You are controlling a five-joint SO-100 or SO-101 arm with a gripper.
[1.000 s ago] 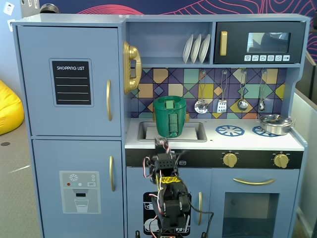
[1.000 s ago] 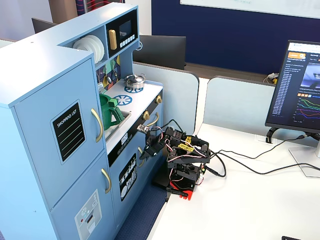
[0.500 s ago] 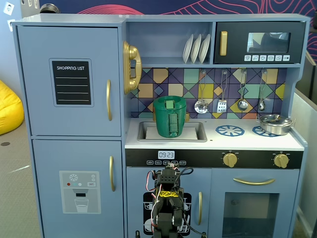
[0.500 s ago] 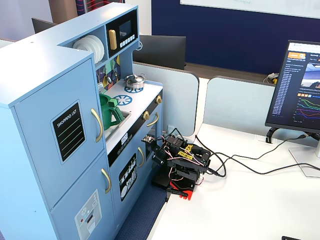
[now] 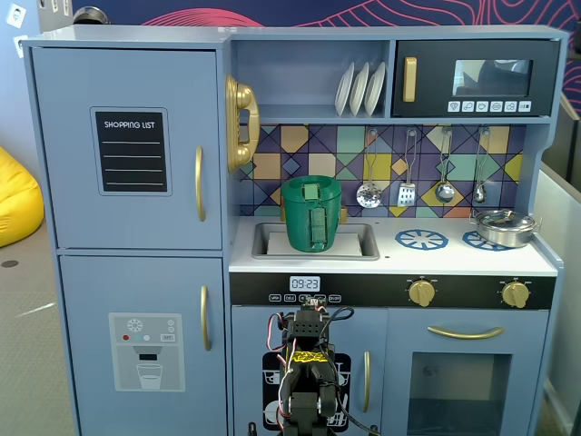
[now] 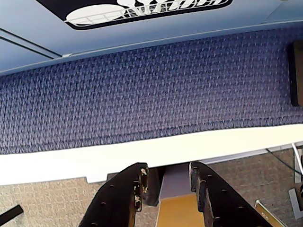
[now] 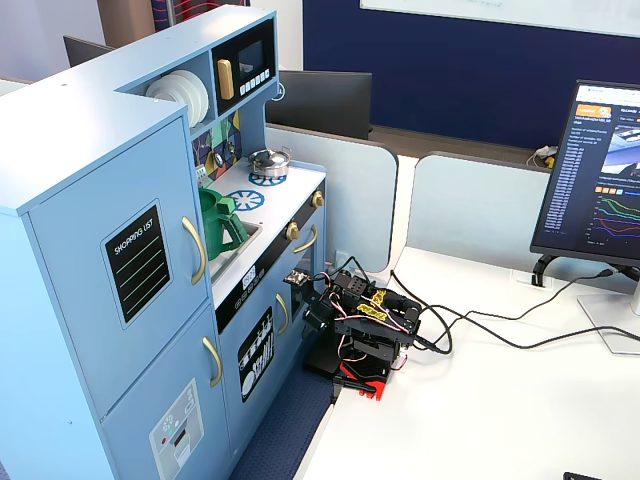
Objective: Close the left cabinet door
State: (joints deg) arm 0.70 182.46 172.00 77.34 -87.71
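At upper left of toy kitchen, left cabinet door (image 5: pixel 127 150) sits flush, apparently shut. Arm folded low on bench (image 7: pixel 520 400); pincer (image 6: pixel 166 189) slightly parted, empty. Task judged complete; next move: none beyond resting.

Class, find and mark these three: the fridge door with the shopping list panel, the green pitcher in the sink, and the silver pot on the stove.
left cabinet door (image 5: pixel 127 91), a fixed view, bare blue panel.
green pitcher (image 5: pixel 311 213), a fixed view, front wall.
silver pot (image 5: pixel 502 227), a fixed view, side.
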